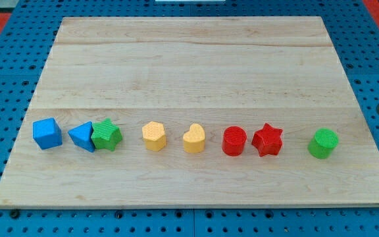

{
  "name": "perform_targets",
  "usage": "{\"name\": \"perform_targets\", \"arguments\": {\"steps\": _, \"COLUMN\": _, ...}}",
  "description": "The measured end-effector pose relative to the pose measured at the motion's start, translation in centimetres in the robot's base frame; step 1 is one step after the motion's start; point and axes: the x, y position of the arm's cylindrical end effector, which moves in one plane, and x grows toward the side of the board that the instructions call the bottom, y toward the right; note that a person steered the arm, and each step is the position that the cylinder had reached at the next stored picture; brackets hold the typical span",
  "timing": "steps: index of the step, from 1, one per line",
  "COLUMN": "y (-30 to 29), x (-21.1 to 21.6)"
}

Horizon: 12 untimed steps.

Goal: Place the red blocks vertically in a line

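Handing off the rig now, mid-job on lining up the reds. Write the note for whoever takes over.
My tip: a dark rod shows at the view's right edge, off the board; its very end is visible, so it touches no block.
Red cylinder and red star sit side by side in the row of blocks near the board's bottom edge, star on the view's right, almost touching.
Done: nothing visible; the reds lie horizontally.
Left: push one red towards the view's top or bottom until the two stack vertically. Yellow heart and green cylinder flank them.
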Motion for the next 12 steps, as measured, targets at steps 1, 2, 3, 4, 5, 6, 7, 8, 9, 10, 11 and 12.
{"name": "perform_targets", "arguments": {"steps": 1, "y": 0.15, "x": 0.00}}
{"name": "perform_targets", "arguments": {"steps": 2, "y": 0.17, "x": 0.00}}
{"name": "perform_targets", "arguments": {"steps": 3, "y": 0.24, "x": 0.00}}
{"name": "perform_targets", "arguments": {"steps": 4, "y": 0.27, "x": 0.00}}
{"name": "perform_targets", "arguments": {"steps": 5, "y": 0.27, "x": 0.00}}
{"name": "perform_targets", "arguments": {"steps": 6, "y": 0.32, "x": 0.00}}
{"name": "perform_targets", "arguments": {"steps": 7, "y": 0.34, "x": 0.00}}
{"name": "perform_targets", "arguments": {"steps": 8, "y": 0.38, "x": 0.00}}
{"name": "perform_targets", "arguments": {"steps": 9, "y": 0.43, "x": 0.00}}
{"name": "perform_targets", "arguments": {"steps": 10, "y": 0.45, "x": 0.00}}
{"name": "perform_targets", "arguments": {"steps": 11, "y": 0.59, "x": 0.00}}
{"name": "perform_targets", "arguments": {"steps": 12, "y": 0.93, "x": 0.00}}
